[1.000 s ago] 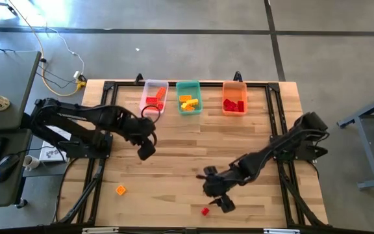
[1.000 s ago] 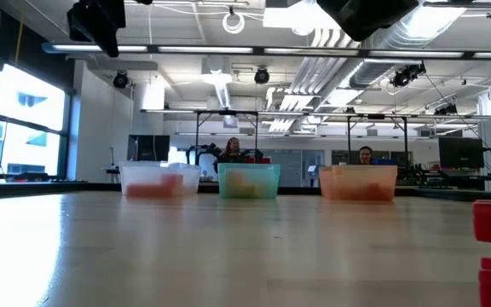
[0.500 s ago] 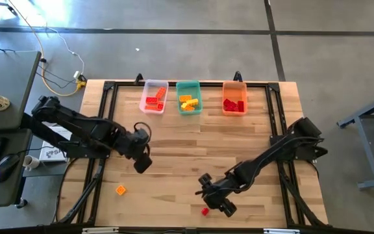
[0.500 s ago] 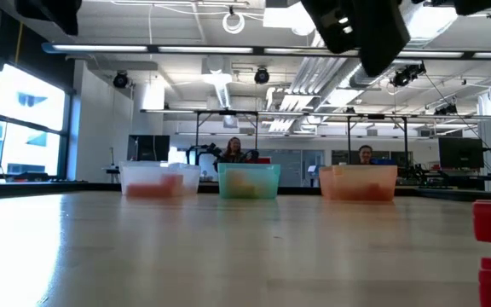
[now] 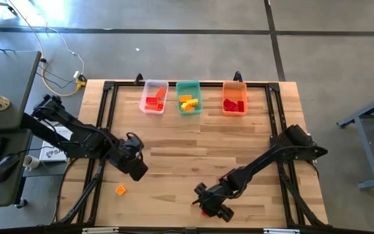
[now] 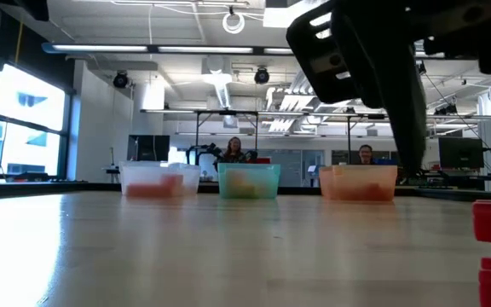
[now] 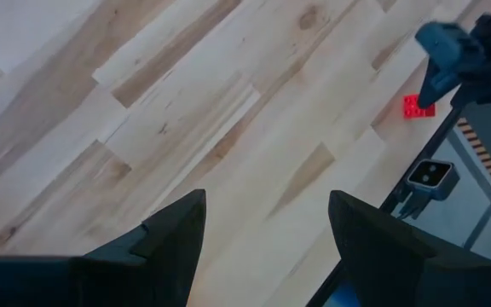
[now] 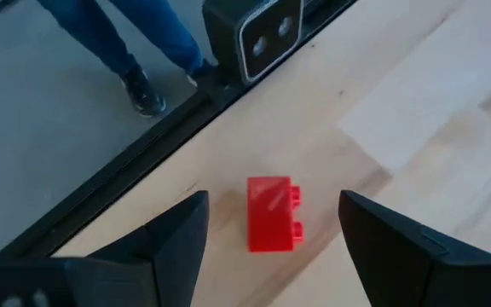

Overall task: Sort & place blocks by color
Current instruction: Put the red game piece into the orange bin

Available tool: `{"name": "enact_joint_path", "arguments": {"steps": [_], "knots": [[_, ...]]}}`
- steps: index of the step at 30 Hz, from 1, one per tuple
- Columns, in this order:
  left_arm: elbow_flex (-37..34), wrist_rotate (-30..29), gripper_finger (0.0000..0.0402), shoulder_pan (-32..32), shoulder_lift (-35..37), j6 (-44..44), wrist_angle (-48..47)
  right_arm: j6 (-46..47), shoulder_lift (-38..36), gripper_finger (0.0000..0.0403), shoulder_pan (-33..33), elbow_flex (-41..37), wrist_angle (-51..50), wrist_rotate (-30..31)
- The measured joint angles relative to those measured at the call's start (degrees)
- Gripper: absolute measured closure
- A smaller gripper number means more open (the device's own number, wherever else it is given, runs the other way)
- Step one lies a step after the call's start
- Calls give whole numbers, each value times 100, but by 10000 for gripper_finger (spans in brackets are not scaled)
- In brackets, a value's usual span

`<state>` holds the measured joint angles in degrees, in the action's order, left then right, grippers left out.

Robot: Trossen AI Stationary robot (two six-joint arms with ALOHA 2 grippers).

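The blocks, small studded plastic bricks in red, orange-red and yellow-orange, are mostly sorted already: they lie in the clear rectangular plastic bin (image 5: 154, 97), the teal plastic bin (image 5: 188, 97) and the orange plastic bin (image 5: 234, 98) lined up at the far edge of the wooden table (image 5: 193, 143). Two remain loose near the front edge: a small red oblong block (image 8: 273, 214) towards the right and a small orange block (image 5: 121, 190) at the near left. Over the last second the right claw (image 5: 211, 207) has swung down and nearer, from a spot beside the red block to directly over it; its wrist view shows the block lying flat on the table between the two dark fingers, which stand spread with a gap on either side and do not touch it. That reads as the approach being nearly finished, with lowering and closing on the block still to come, and the orange bin, which already holds red pieces, looks like its likely destination. The left claw (image 5: 135, 168) has drawn back from near the clear bin towards the near left and now hovers over bare wood, fingers apart and holding nothing, with the orange block lying nearer and to its left. In the low view the right arm, earlier only at the top edge, now fills the upper right.
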<state>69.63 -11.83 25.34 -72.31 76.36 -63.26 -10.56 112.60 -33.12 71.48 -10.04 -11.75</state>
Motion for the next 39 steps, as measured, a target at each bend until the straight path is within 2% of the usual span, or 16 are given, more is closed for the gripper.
{"name": "enact_joint_path", "arguments": {"steps": [5, 13, 17, 23, 24, 31, 35, 39], "knots": [[0, -298, 165, 111, 0, 187, 2, 1, 201, 153, -89, 0, 284, 131], [0, -385, 165, 184, -2, 211, 5, 58, 433, 162, -145, 0, 346, 464], [-2, -388, 165, 182, -2, 211, 6, 290, 435, 211, -143, 0, 333, 470], [0, -571, 165, 183, -2, 162, 4, 907, 430, 334, -143, 2, 229, 446], [-1, -646, 165, 184, -2, 120, 4, 1008, 427, 339, -143, 4, 211, 446], [0, -1166, 165, 164, -2, -495, 0, 1695, 335, 339, -132, 11, -146, 605], [-1, -1813, 165, 121, -2, -1069, 0, 2107, 187, 339, -130, 9, -556, 975], [0, -2474, 165, 120, -2, -1699, 0, 2728, -6, 339, -97, -2, -985, 1594]]}}
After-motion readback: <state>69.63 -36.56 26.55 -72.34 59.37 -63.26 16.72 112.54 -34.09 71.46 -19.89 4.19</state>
